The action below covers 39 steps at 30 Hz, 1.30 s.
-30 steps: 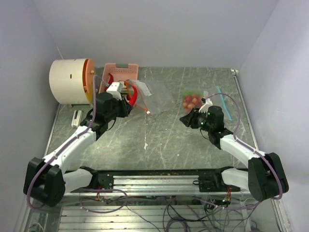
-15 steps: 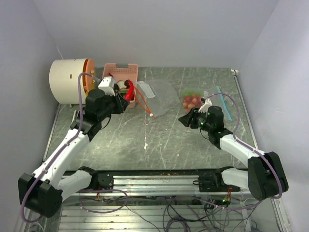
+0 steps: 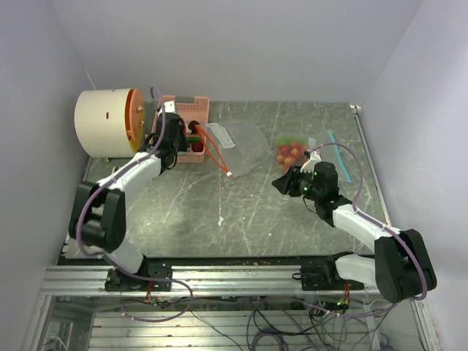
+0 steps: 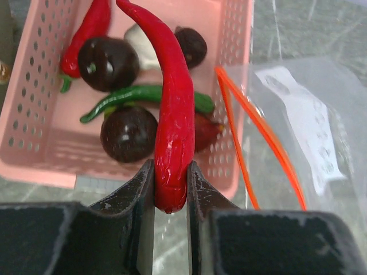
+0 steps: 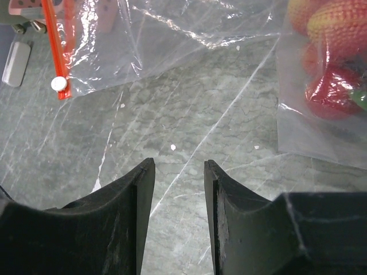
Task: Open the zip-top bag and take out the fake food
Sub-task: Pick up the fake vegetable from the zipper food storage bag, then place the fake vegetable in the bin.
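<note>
My left gripper [image 4: 171, 189] is shut on a long red chili pepper [image 4: 172, 114] and holds it over the near wall of the pink slotted basket [image 4: 34, 114]. The basket holds dark purple fruits [image 4: 129, 133], a green chili [image 4: 143, 94] and another red chili [image 4: 89, 31]. In the top view the left gripper [image 3: 183, 136] is at the basket [image 3: 191, 110]. A clear zip-top bag [image 3: 238, 145] with an orange zipper [image 4: 252, 126] lies to its right, looking empty. My right gripper [image 5: 179, 172] is open and empty above bare table. A second bag of red and orange fake food [image 3: 291, 152] lies beside it.
A white drum with an orange lid [image 3: 106, 123] stands at the back left, close to the basket's side. A blue strip [image 3: 338, 155] lies at the right. A small white piece [image 3: 115, 178] lies by the left edge. The orange zipper's white slider [image 5: 58, 83] rests on the table.
My left arm has swung back and left from the clear bag to the pink basket, carrying the red chili. The right arm has not moved.
</note>
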Each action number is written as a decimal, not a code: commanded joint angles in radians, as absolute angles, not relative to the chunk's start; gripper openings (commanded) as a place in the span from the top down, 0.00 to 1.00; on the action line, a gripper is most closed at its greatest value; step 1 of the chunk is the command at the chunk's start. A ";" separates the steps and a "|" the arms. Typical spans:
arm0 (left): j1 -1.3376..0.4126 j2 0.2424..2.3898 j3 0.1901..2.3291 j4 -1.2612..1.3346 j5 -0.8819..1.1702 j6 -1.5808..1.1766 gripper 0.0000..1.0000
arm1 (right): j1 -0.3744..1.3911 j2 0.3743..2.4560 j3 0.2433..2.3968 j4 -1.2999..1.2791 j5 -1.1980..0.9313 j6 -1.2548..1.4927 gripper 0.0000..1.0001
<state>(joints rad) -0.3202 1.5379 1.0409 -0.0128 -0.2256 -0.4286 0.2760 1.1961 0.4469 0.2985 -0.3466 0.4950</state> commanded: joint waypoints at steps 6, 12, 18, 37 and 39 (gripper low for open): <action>-0.255 1.691 1.200 0.072 -0.144 -0.394 0.02 | 0.273 1.215 0.444 0.276 -0.301 0.458 0.61; -0.303 1.504 0.972 0.193 -0.117 -0.429 0.01 | 0.273 1.230 0.445 0.298 -0.320 0.462 0.61; -0.432 1.259 0.671 0.283 -0.158 -0.500 0.01 | 0.312 1.266 0.524 0.302 -0.341 0.452 0.40; -0.456 0.922 0.392 0.167 -0.209 -0.566 0.01 | 0.916 1.852 1.232 -0.041 0.581 0.148 0.13; -0.456 0.915 0.394 0.156 -0.213 -0.556 0.01 | 0.922 1.888 1.264 -0.060 0.632 0.149 0.21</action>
